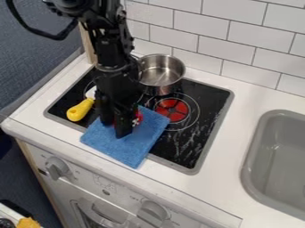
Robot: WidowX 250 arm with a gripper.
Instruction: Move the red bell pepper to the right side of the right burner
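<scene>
"Where's the gripper (115,128)?"

"Over the blue cloth (129,147), toward the stove's (207,127) front edge. The arm (113,53) comes down past the pot (161,75)."

"Is it clamped on anything?"

"I can't tell if it's open or closed. The pepper (138,117) is right by it, mostly hidden; some red shows on the sink (280,156) side, over the cloth."

"So it's left of the right burner (173,110)?"

"Yes, left of the one with the red centre, rather than on its right."

"And the cloth?"

"Across the stove's front edge, its near corner on the counter (179,180)."

"What else is on the stove?"

"The pot, by the back edge, and a yellow-handled tool (80,110) near the left edge. The sink is set into the counter, beyond the stove's right edge."

"Any writing?"

"Small print on the front panel (122,191), between the two knobs (57,167), mostly too small to make out. I see no label I could read on the pot or the cloth."
</scene>
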